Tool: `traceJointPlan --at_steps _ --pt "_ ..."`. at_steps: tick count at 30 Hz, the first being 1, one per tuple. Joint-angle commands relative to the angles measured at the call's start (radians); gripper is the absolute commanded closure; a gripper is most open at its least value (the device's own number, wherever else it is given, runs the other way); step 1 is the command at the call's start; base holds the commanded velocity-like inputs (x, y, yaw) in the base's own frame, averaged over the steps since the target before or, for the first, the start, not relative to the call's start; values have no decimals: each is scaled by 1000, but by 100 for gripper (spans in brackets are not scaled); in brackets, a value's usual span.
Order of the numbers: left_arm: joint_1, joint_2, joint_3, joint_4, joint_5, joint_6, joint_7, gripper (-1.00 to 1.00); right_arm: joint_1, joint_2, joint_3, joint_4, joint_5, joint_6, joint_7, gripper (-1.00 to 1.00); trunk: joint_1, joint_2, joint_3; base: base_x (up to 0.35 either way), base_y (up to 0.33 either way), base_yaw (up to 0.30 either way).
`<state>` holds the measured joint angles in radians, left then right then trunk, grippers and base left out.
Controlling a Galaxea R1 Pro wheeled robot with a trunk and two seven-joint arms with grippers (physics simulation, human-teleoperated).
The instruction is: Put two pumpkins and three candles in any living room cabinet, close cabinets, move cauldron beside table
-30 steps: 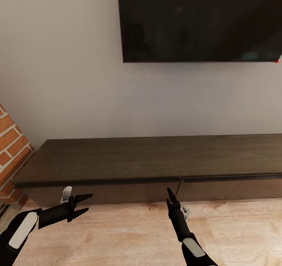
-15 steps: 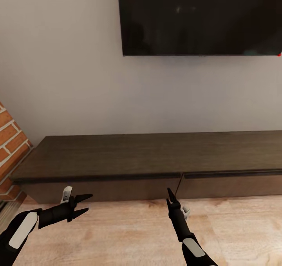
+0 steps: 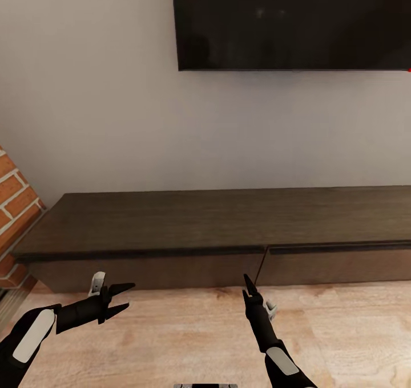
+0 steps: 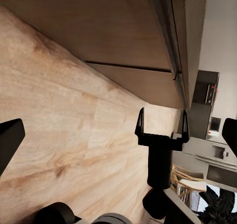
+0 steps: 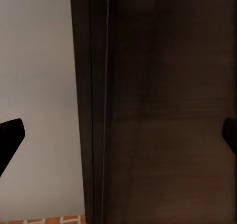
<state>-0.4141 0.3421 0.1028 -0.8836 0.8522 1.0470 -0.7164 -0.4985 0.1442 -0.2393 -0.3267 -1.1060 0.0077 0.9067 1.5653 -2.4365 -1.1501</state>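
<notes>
The left gripper (image 3: 127, 296) is held low over the floor (image 3: 188, 342) with its two fingers spread apart and nothing between them. The right gripper (image 3: 246, 285) is raised nearer the cabinet front; in the head view its fingers are seen edge-on, while in the right wrist view the two tips sit at opposite edges, so it is judged open and empty. Beyond both grippers the cabinet (image 3: 228, 222) is shown, its two drawer fronts flush and shut, its top bare. Above it a television (image 3: 291, 22) is mounted on the wall; a brick surface (image 3: 14, 199) is seen at the cabinet's left end. Risk is judged as follows: the fronts carry no handles, so fingertips pressed at the narrow seam may slip off, or the front may be pushed rather than drawn open.
</notes>
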Motion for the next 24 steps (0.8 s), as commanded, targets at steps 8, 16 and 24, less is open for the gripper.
traceJointPlan --at_steps 8,16,24 --pt "0 0 0 0 1 0 0 -100 0 0 0 0 0 0 0 -100 15 -28 -13 0 0 0" --pt "0 0 1 0 1 0 0 -100 0 0 0 0 0 0 0 -100 15 -28 -13 134 0 0" --pt "0 0 0 0 1 0 0 -100 0 0 0 0 0 0 0 -100 15 -28 -13 144 0 0"
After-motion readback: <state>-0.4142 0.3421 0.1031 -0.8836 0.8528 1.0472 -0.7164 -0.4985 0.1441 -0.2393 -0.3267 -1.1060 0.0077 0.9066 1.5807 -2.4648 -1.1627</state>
